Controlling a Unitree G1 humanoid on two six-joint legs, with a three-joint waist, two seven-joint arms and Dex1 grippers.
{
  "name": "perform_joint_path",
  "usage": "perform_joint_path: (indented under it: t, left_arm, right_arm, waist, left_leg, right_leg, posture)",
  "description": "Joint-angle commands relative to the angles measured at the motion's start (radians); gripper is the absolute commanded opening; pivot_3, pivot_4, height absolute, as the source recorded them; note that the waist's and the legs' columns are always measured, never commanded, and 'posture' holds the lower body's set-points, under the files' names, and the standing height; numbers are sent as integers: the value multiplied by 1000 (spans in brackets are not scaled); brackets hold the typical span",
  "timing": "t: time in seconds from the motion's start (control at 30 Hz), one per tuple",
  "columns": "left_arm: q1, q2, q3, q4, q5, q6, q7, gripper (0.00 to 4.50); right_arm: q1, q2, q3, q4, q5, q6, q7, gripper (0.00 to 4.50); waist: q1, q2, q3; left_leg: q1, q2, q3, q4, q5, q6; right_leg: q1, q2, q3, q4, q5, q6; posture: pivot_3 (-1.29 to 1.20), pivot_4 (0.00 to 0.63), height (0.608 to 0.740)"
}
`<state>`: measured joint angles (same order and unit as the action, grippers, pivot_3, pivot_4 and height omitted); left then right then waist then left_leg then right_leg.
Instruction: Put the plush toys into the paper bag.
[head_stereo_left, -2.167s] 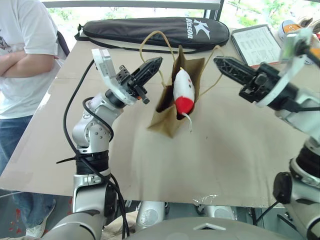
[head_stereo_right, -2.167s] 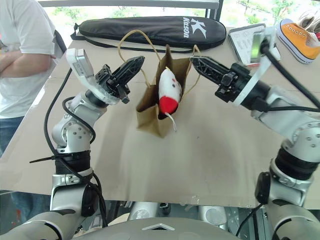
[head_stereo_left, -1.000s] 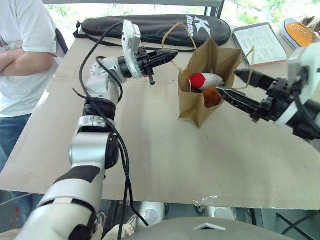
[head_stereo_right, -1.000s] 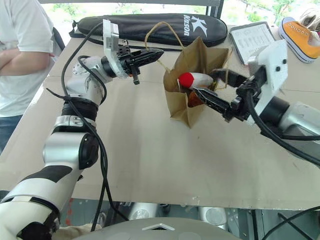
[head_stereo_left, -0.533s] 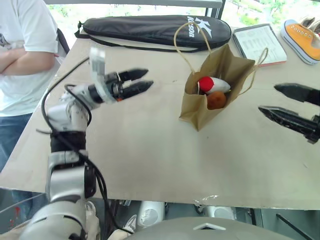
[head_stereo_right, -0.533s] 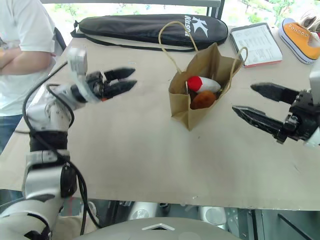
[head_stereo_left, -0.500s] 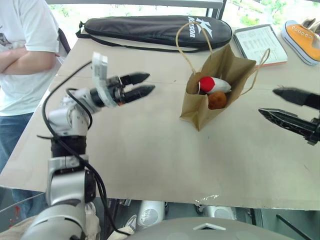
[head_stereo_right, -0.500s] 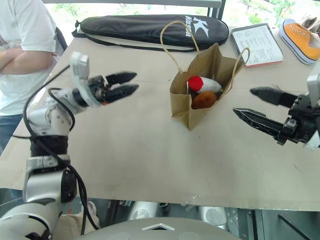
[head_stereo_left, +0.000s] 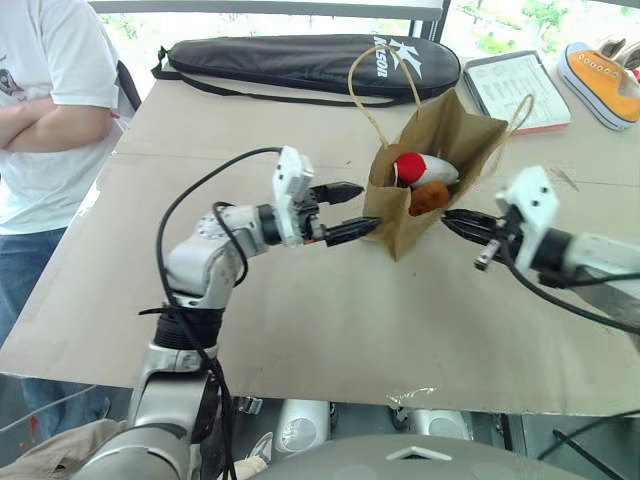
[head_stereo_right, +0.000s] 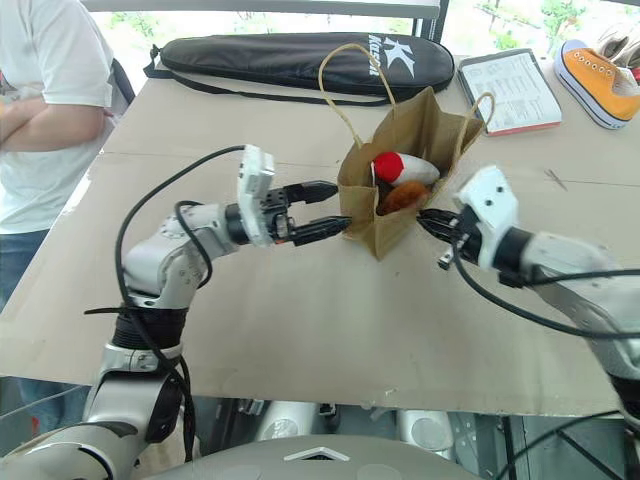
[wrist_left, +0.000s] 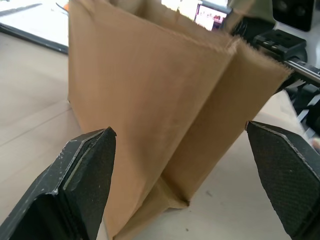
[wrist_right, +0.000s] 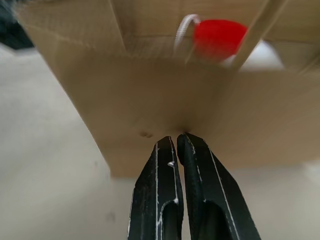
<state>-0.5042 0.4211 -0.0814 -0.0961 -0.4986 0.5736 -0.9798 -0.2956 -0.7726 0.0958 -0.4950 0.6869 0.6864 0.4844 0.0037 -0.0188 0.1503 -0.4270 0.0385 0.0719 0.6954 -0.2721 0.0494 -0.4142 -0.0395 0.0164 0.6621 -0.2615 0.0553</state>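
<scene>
Inside paper bag: plush toys.

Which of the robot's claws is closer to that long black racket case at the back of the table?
Left. The left end effector sits nearer the racket case; the right end effector is past the paper bag.

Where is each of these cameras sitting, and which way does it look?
Head views: high up, looking forward and down at the paper bag on the table; both arms show.
Left wrist view: looks between the open left gripper at the bag's side.
Right wrist view: looks along the shut right gripper at the bag's wall.
All views share the bag.
</scene>
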Motion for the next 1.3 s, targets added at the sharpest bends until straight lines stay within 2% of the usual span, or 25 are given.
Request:
perform_joint_path:
  t: [0.03, 0.2, 0.4, 0.6, 0.7, 0.73, 0.77, 0.9, 0.97, 1.1, 1.13, 1.17, 1.23, 1.3]
  left_arm:
    - [-9, -15, -21, -58, 17, -27, 27, 4500]
    - [-7, -79, -38, -92, 71, -66, 149, 4500]
    - [31, -139, -63, -72, 164, -170, 253, 4500]
    - [8, -217, -86, 53, 260, -312, 334, 4500]
    - [-11, -254, -85, 120, 276, -380, 346, 3854]
    - [-16, -263, -85, 139, 282, -406, 347, 3314]
    - [-18, -272, -82, 152, 279, -423, 344, 2990]
    - [-29, -277, -62, 191, 257, -457, 314, 900]
    - [-45, -247, -35, 216, 202, -479, 216, 58]
    - [-87, -127, 10, 275, 93, -508, -64, 58]
    - [-101, -91, 19, 300, 71, -514, -141, 0]
    - [-120, -58, 31, 331, 49, -520, -218, 0]
    - [-165, -5, 44, 402, 24, -526, -345, 0]
    - [-214, 32, 52, 484, 25, -535, -434, 0]
  right_arm:
    - [-64, 57, 23, 39, -48, -43, 45, 39]
    - [-130, 163, 70, 119, -102, -58, 79, 39]
    - [-147, 231, 75, 160, -151, -63, 107, 39]
    - [-137, 265, 51, 153, -157, -43, 114, 39]
    - [-109, 255, 40, 114, -152, -21, 115, 0]
    - [-92, 247, 31, 88, -146, -11, 110, 0]
    - [-76, 243, 19, 59, -138, 0, 104, 0]
    - [-14, 228, -25, -58, -105, 34, 86, 0]
    - [82, 213, -59, -177, -105, -13, 93, 0]
    - [218, 141, -185, -290, -58, 4, 114, 0]
    - [250, 122, -225, -304, -49, 3, 120, 532]
    - [287, 104, -271, -316, -41, -1, 127, 739]
    - [361, 79, -369, -331, -14, -9, 145, 1839]
    - [435, 61, -455, -336, -1, -17, 168, 2601]
  waist:
    - [2, 0, 0]
    - [10, 0, 0]
    - [10, 0, 0]
    - [11, 0, 0]
    - [11, 0, 0]
    - [10, 0, 0]
    - [11, 1, 0]
    - [10, 1, 0]
    - [10, 1, 0]
    - [5, 1, 0]
    - [5, 1, 0]
    - [7, 1, 0]
    - [8, 1, 0]
    - [14, 1, 0]
  left_leg:
    - [-1, 0, 0, 0, 0, 0]
    - [-3, 0, 0, 0, 0, 0]
    - [-3, 0, 0, 1, 0, 0]
    - [-2, -1, 0, 1, 0, 0]
    - [-2, -1, 0, 1, 0, 0]
    - [-2, -1, 0, 1, 0, 0]
    - [-2, -1, 0, 1, 0, 0]
    - [-3, -1, 0, 1, 0, 0]
    - [-3, 0, -1, 1, 0, 0]
    - [-3, 0, -1, 1, 0, 0]
    - [-2, 0, 0, 1, 0, 0]
    - [-2, 0, 0, 1, 0, 0]
    - [-1, 0, 0, 1, 0, 0]
    - [0, -1, 0, 1, 0, 0]
  right_leg:
    - [-1, 0, 0, 0, 0, 0]
    - [-2, -1, 0, 0, 0, 0]
    - [-2, -1, 0, 1, 0, 0]
    - [-1, -1, 0, 1, 0, 0]
    - [-2, -1, -1, 1, 0, 0]
    - [-2, -1, -1, 1, 0, 0]
    - [-2, -1, -1, 1, 0, 0]
    - [-2, -2, -1, 1, 0, 0]
    - [-2, -2, -1, 1, 0, 0]
    - [-2, -1, -2, 1, 0, 0]
    - [-1, -1, -2, 1, 0, 0]
    - [-1, -1, -1, 1, 0, 0]
    - [0, -1, -2, 1, 0, 0]
    - [1, -1, -2, 1, 0, 0]
  posture:
    - [0, 150, 740]
    - [0, 150, 740]
    - [0, 150, 740]
    - [0, 150, 740]
    - [0, 150, 740]
    - [0, 150, 740]
    - [0, 150, 740]
    - [0, 150, 740]
    - [0, 150, 740]
    - [0, 150, 740]
    - [0, 150, 740]
    - [0, 150, 740]
    - [0, 150, 740]
    - [0, 150, 740]
